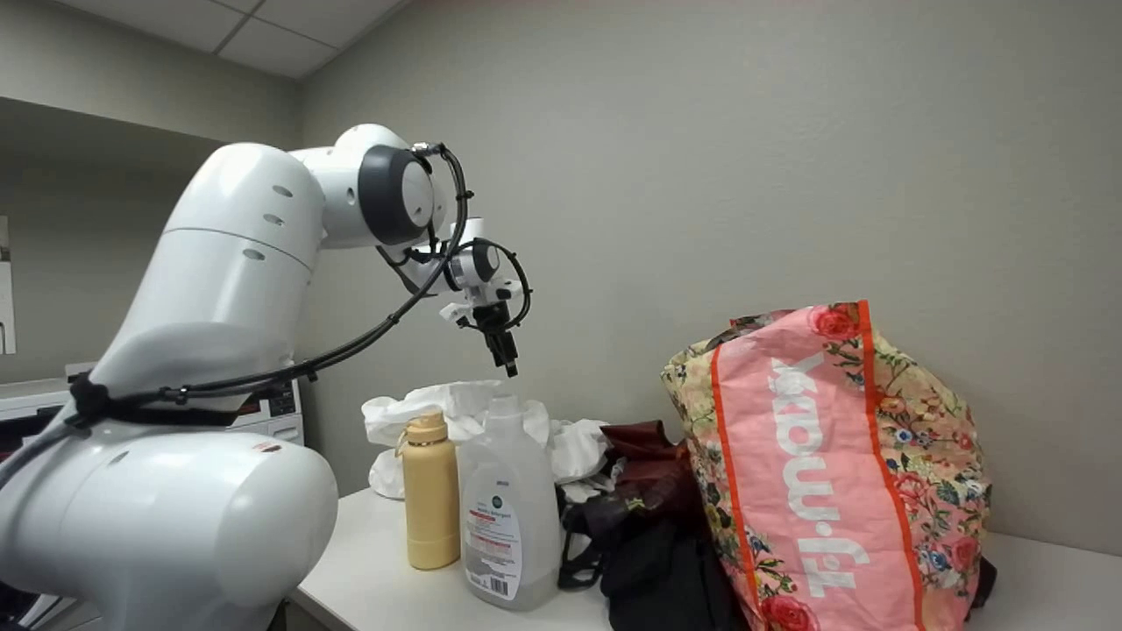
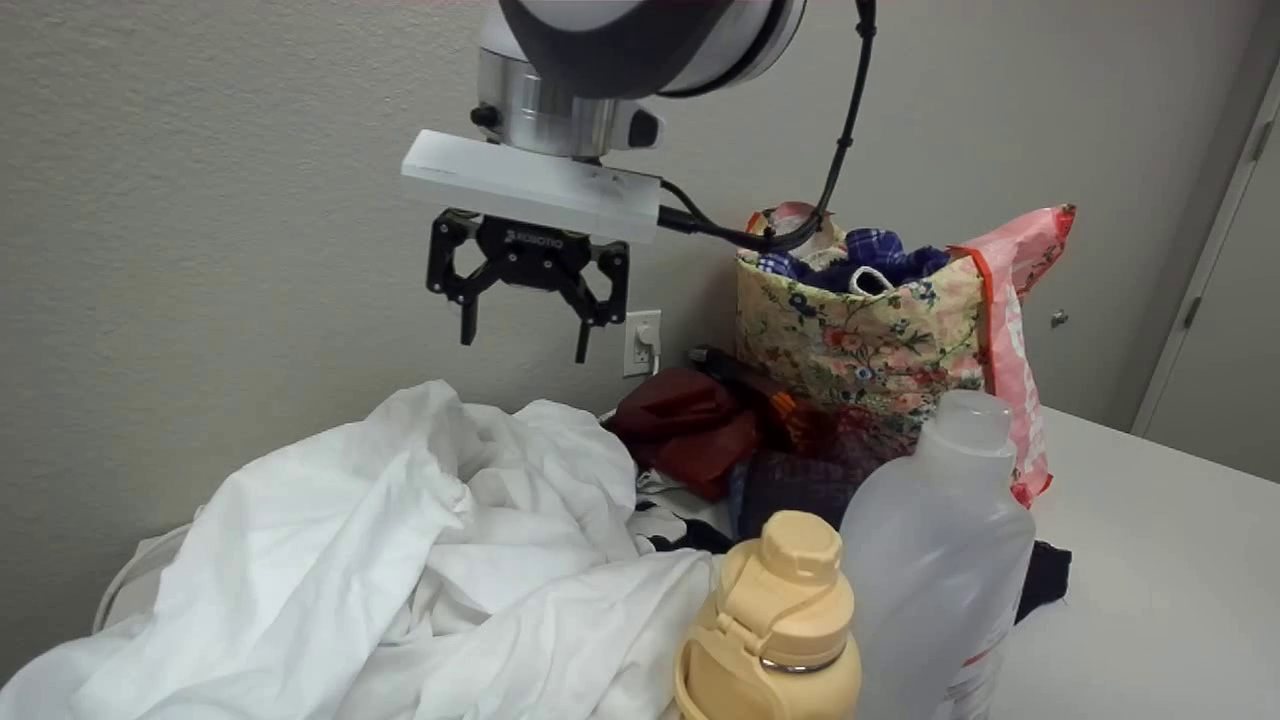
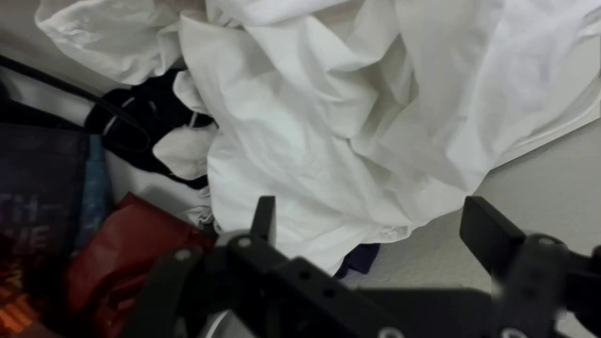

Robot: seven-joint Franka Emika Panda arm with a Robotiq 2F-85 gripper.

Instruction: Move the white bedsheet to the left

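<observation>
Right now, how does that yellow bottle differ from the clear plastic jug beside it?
Colour: the yellow bottle is opaque, while the plastic jug is colourless and translucent.
Size: the jug looks wider and taller than the bottle.
Surface: the jug carries a printed label; the bottle shows none in these views.
Both stand upright on the white table.

Bedsheet [image 2: 400,590]: soft cloth, matt, deeply creased.
Claw [image 2: 524,348]: matt; whether metal or plastic, cannot tell.
Arm [image 1: 210,289]: smooth, glossy; bare metal collar [image 2: 550,115] above the claw.
Flask [image 1: 431,508]: smooth, soft sheen; shiny metal ring [image 2: 800,667] beneath the lid [image 2: 790,600].
Jug [image 1: 530,482]: translucent smooth plastic; paper-looking label [image 1: 493,543].
Bag [image 1: 828,473]: crinkled, plastic-looking, faint sheen.
Red bundle [image 2: 685,420]: smooth, leathery, low shine.
Wall [image 2: 250,200]: matt, finely rough.
Counter [image 2: 1170,590]: smooth, even, matt-looking.
</observation>
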